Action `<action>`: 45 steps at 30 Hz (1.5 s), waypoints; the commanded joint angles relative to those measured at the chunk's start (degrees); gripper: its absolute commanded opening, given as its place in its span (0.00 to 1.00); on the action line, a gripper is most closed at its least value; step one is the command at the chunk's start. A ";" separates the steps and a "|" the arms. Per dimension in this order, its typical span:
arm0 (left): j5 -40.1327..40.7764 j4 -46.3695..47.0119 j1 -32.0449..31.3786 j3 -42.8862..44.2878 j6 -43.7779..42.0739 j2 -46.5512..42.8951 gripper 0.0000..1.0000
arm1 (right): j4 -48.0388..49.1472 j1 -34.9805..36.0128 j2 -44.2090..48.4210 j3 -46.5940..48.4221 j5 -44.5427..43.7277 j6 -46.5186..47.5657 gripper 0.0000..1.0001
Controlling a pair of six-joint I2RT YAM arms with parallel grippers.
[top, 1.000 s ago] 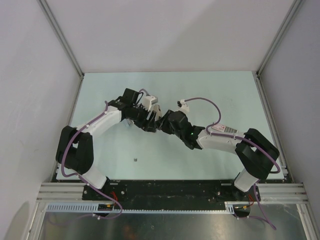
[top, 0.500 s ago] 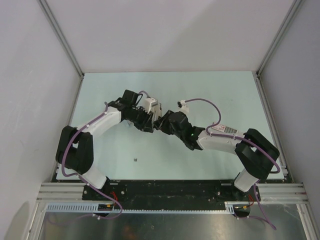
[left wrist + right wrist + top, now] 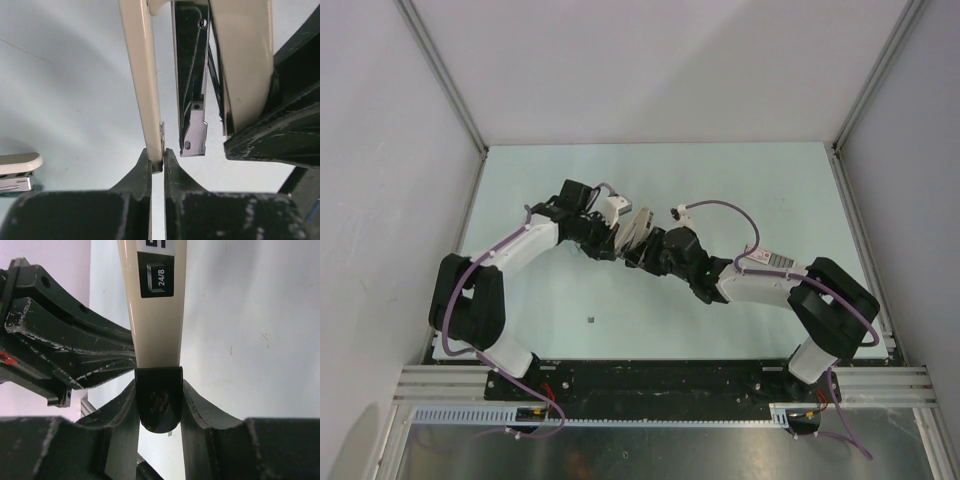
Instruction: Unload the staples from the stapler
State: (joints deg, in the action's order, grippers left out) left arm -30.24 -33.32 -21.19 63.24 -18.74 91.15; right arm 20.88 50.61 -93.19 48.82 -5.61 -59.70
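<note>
Stapler (image 3: 638, 226) hangs open above the counter (image 3: 740, 180), my left claw (image 3: 157, 160) pinched tight on its thin arm, my right claw (image 3: 159, 405) gripping its dark end, so I think opening is done and staples must come out next.

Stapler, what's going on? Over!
Left fingers shut on the stapler, thin cream arm. Right fingers clamp its dark end. Open, magazine showing. Nothing blocking.

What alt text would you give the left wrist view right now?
The left claw is shut on the tip of the opened stapler's slim beige arm, over a pale table. Beside that arm sits the dark metal magazine, and at right a black finger of the right claw lies against the wider beige part.
</note>
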 commanded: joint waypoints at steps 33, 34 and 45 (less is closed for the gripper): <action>42.34 30.84 -12.01 -13.74 -30.30 -4.55 0.00 | -8.58 -3.94 9.84 -7.74 10.35 35.79 0.00; 43.23 31.90 -12.06 -14.28 -31.05 -4.35 0.00 | -8.75 -3.90 9.94 -7.89 10.13 35.92 0.00; 51.88 47.36 -12.93 -21.76 -41.08 -1.36 0.00 | -8.42 -3.99 12.97 -11.81 8.31 34.95 0.00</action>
State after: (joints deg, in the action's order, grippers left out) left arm 11.66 5.45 -34.30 44.23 -52.66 89.08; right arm 11.03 47.13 -83.83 37.82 6.50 -24.32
